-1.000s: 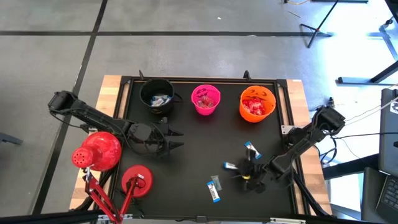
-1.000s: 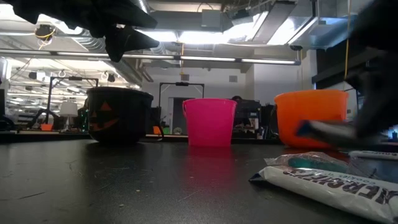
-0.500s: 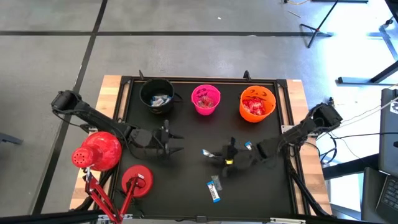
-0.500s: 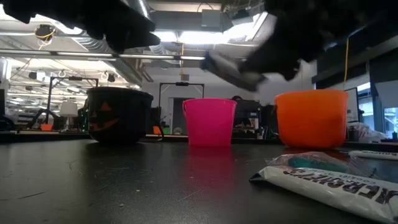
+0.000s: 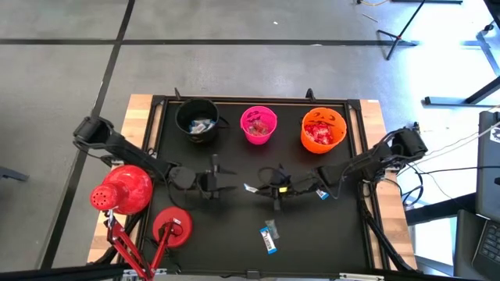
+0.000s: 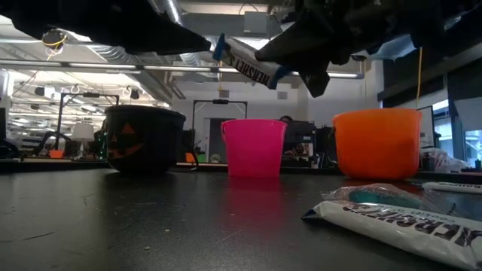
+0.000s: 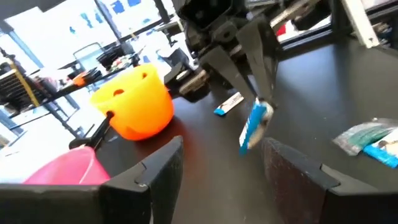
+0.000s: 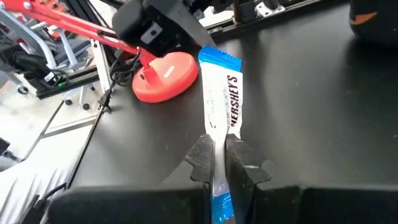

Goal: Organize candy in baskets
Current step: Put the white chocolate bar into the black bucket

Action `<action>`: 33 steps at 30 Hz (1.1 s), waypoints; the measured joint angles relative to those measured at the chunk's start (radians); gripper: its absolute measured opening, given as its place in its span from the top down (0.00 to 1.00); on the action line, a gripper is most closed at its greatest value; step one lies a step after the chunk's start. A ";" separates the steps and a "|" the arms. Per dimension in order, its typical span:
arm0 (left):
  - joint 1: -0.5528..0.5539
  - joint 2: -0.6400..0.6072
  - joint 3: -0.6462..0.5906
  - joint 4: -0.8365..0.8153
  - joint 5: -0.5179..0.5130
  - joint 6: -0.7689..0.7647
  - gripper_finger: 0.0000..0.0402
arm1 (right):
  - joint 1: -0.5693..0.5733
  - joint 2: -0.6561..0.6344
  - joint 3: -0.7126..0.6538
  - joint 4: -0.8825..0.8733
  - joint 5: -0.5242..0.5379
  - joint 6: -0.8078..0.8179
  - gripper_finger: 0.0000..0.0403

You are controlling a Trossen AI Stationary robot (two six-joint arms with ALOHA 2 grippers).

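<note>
Three buckets are standing along the far edge of the desk [image 5: 234, 242]: black bucket [image 5: 196, 120], pink bucket [image 5: 258, 125] and orange bucket [image 5: 323, 130], each already holding some candy. Judging by this, sorting is nearing its end; three loose candies are lying on the desk, two [image 5: 269, 236] near the front and one [image 5: 322, 193] beneath the right arm. Right hand [image 5: 275, 190] is hovering above mid-desk, reaching leftward, pinching a blue-and-white candy bar [image 8: 222, 106] by one end, bar jutting forward. Left hand [image 5: 212, 179] is hanging just opposite, fingers spread, gripping nothing, facing the bar. Drop-off not yet done.
</note>
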 joint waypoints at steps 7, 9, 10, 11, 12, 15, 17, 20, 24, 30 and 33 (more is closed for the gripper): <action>0.008 0.077 0.000 0.111 0.075 0.000 0.48 | 0.001 0.013 0.001 0.047 -0.004 -0.002 0.95; 0.008 0.107 0.000 0.156 0.085 0.000 0.48 | 0.001 0.024 0.006 0.055 -0.004 -0.002 0.95; 0.009 0.123 0.000 0.180 0.091 0.000 0.48 | 0.001 0.026 0.008 0.055 -0.004 -0.002 0.95; 0.009 0.139 0.000 0.214 0.098 0.000 0.48 | 0.001 0.027 0.008 0.051 -0.004 -0.002 0.95; 0.009 0.155 0.000 0.246 0.100 0.001 0.48 | 0.001 0.036 0.011 0.053 -0.004 -0.002 0.95; 0.009 0.194 0.005 0.288 0.117 -0.002 0.48 | 0.001 0.058 0.026 0.051 -0.004 -0.002 0.95; 0.008 0.217 0.014 0.286 0.128 -0.006 0.48 | 0.001 0.085 0.054 0.065 -0.004 -0.003 0.95; 0.005 0.257 0.040 0.287 0.127 -0.006 0.48 | -0.005 0.128 0.095 0.072 -0.029 -0.026 0.95; 0.004 0.290 0.064 0.276 0.118 -0.015 0.48 | -0.011 0.183 0.161 0.061 -0.049 -0.072 0.95; -0.029 0.286 0.061 0.224 0.043 -0.032 0.55 | -0.011 0.208 0.191 0.035 -0.052 -0.082 0.95; -0.048 0.286 0.061 0.203 0.005 -0.032 0.61 | -0.011 0.207 0.190 0.013 -0.048 -0.080 0.95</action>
